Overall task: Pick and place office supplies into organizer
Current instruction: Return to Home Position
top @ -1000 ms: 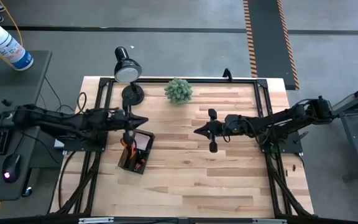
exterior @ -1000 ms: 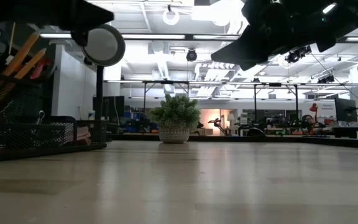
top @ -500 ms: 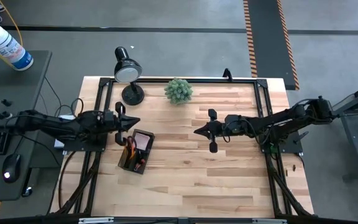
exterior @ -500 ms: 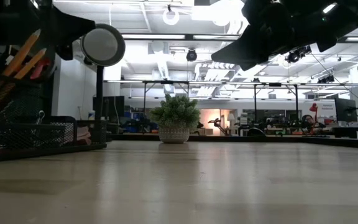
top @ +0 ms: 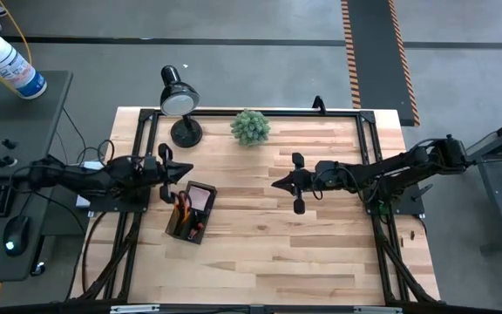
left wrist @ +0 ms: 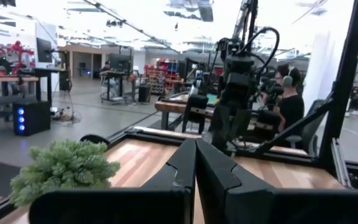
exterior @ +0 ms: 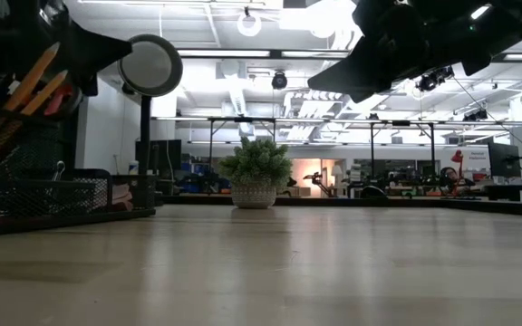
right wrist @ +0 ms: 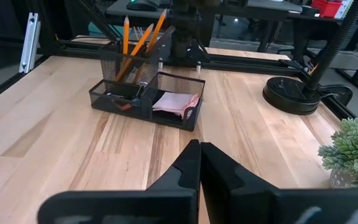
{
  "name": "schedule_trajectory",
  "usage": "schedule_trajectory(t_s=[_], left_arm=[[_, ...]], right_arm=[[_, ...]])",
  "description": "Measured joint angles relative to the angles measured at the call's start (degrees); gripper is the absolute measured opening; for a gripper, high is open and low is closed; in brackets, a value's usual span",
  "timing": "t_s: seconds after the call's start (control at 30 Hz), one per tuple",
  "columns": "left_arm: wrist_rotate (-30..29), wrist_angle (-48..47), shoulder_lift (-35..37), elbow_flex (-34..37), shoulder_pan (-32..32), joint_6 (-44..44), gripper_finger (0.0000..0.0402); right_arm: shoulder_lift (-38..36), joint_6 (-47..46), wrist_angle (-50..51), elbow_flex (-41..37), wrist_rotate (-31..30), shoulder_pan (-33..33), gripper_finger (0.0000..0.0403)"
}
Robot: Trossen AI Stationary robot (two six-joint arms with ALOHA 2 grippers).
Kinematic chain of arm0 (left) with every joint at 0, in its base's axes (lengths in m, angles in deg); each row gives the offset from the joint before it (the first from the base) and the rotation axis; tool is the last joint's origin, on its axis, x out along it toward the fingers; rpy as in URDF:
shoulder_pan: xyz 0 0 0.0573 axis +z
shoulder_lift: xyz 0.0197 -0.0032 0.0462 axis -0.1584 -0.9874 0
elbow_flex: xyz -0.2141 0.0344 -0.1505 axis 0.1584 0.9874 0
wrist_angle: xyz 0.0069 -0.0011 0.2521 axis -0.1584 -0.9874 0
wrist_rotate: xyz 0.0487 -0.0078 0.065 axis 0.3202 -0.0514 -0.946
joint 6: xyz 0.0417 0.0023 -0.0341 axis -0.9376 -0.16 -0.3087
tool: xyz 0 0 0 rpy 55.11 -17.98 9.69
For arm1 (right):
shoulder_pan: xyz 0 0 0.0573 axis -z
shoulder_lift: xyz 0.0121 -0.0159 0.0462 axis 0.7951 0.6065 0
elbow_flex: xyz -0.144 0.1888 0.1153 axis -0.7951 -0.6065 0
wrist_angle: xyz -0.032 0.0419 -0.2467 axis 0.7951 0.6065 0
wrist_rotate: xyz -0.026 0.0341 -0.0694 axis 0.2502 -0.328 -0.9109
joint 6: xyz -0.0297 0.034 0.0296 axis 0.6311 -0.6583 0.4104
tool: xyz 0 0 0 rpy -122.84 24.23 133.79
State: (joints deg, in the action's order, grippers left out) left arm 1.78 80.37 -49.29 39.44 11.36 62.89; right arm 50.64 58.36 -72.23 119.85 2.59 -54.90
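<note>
From above, the light wooden desk (top: 321, 253) carries the black wire-mesh organizer (top: 210, 214) close to its left edge, about midway along it. The left end effector (top: 181, 170) hangs just beyond the organizer's far side. The right end effector (top: 277, 182) waits over the middle of the desk, well apart from it. No loose supplies show on the wood.

At desk height, yellow-orange wooden pencils (exterior: 25, 86) lean out of the organizer's tall compartment. A small black binder clip (exterior: 59, 169) pokes above its low wall.

The left wrist camera shows that arm's fingers (left wrist: 179, 168) pressed together, holding nothing, with a green spiky plant (left wrist: 64, 168) beyond.

The right wrist camera shows its own fingers (right wrist: 188, 165) likewise together and empty. Across the desk, a pale pink sticky-note pad (right wrist: 176, 101) lies in the organizer's low front compartment, beside the pencils.

Sorting looks finished. The pencils are probably light, stiff and smooth, best pinched mid-shaft. The pad is soft and better taken by an edge. The mesh organizer itself would likely slide if nudged.
</note>
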Motion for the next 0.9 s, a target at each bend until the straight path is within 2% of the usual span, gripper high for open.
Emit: schedule_trajectory(t_s=[0.43, 0.63, 0.9], left_arm=[[-0.10, -14.22, 7.83, -0.02, 0.01, 1.07, 0.0000], [0.23, -21.87, 13.21, -0.01, 0.00, 1.49, 0.0000], [8.14, -22.44, 13.84, -0.11, 0.01, -2.22, 0.0000]], right_arm=[[0.06, 0.00, 0.01, 0.01, 0.00, 0.00, 0.0000], [2.54, -0.05, -1.26, 0.02, -0.65, 0.05, 0.0000], [6.86, -0.07, -6.52, 0.02, 2.20, 1.86, 0.0000]])
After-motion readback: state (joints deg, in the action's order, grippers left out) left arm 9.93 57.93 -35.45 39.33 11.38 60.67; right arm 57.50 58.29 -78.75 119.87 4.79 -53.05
